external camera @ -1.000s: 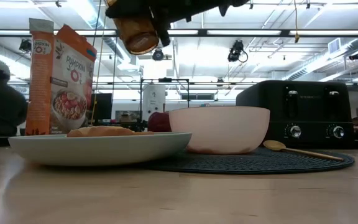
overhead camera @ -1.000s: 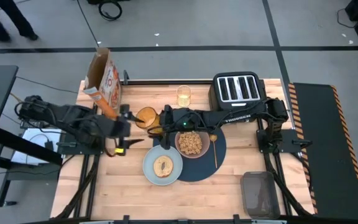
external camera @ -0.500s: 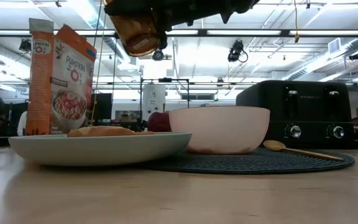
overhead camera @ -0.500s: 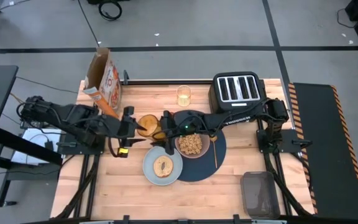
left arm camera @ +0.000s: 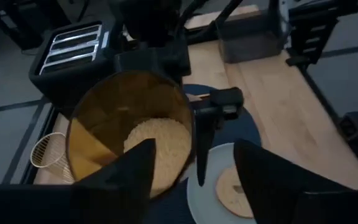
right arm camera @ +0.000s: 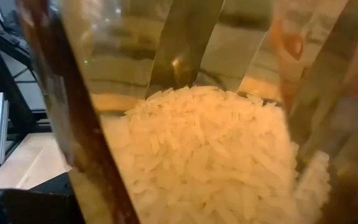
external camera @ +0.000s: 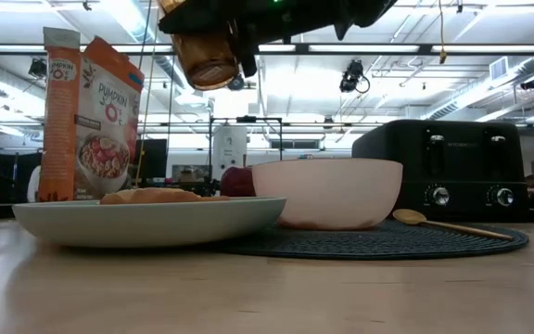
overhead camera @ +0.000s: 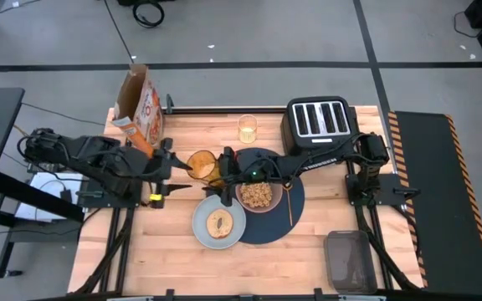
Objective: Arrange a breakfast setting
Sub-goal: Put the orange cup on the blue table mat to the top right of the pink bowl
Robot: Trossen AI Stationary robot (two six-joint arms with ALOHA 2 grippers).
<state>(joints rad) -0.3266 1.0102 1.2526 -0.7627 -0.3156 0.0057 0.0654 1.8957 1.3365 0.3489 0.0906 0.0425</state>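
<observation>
The right gripper (overhead camera: pixel 217 171) is clamped round an amber cup (overhead camera: pixel 201 164) part-filled with pale grains, and carries it in the air well above the bench (overhead camera: pixel 308 247). In the low view the cup (external camera: pixel 206 56) hangs high over the plate (external camera: pixel 146 221), tipped a little, with plenty of empty air beneath it.

The left gripper (overhead camera: pixel 174 164) sits just on the far side of the cup from the right one, fingers parted and short of it. In the left wrist view the cup (left arm camera: pixel 129 134) is ahead of its fingers (left arm camera: pixel 126 177) and to the left.

Below and just beyond the right gripper lies the dark-blue placemat (overhead camera: pixel 295 209) with the bowl (overhead camera: pixel 256 194) of cereal on it. The plate (overhead camera: pixel 203 230) overlaps the mat's near-left edge and holds a round of bread (overhead camera: pixel 219 223). A thin spoon (overhead camera: pixel 289 201) lies on the mat beside the bowl.

Behind the grippers a small clear glass (overhead camera: pixel 248 129) stands near the bench's back edge, between the toaster (overhead camera: pixel 320 119) and the cereal box (overhead camera: pixel 139 104). The front of the bench is bare wood but for a grey bin at the right.
</observation>
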